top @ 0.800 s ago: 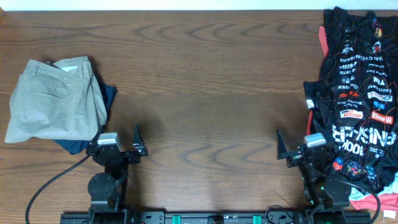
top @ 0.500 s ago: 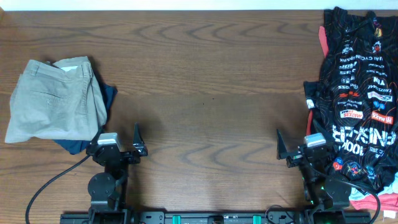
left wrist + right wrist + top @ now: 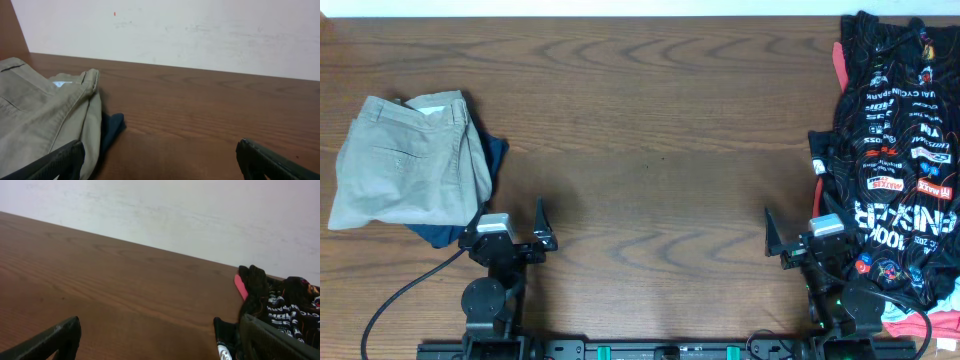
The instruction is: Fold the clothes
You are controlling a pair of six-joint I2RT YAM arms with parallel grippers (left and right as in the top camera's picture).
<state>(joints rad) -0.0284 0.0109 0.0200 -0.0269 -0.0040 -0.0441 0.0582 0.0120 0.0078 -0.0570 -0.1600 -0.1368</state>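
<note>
While both arms sit low at the near edge of the table [image 3: 650,130], the left gripper [image 3: 506,230] and the right gripper [image 3: 804,236] have their jaws spread as wide as they go, and neither has hold of anything. Seen from the left wrist, the left gripper [image 3: 160,146] shows mostly bare wood between its two black fingers [image 3: 57,162]. From the right wrist, the right gripper [image 3: 160,322] likewise frames bare wood. A black cable [image 3: 405,290] curls away from the left gripper toward the near left corner.

Just beyond the left gripper's outer finger lies a folded pair of khaki trousers [image 3: 410,160], waistband toward the far side. It rests on a dark blue garment [image 3: 495,155] that peeks out along its right and near edges. The left wrist view shows the same khaki trousers [image 3: 40,120] with the dark blue garment [image 3: 112,127] sticking out beside them.

The black sports jersey [image 3: 895,140] lies unfolded and rumpled along the right edge of the table, running from beside the right gripper up to the far edge, its white, red and orange logos facing up. The right gripper's outer finger overlaps its near edge from above; whether they touch I cannot tell. A red garment [image 3: 839,62] shows beneath it at its far left edge. From the right wrist the black sports jersey [image 3: 285,310] sits to the right, with a white wall [image 3: 175,210] behind the table.
</note>
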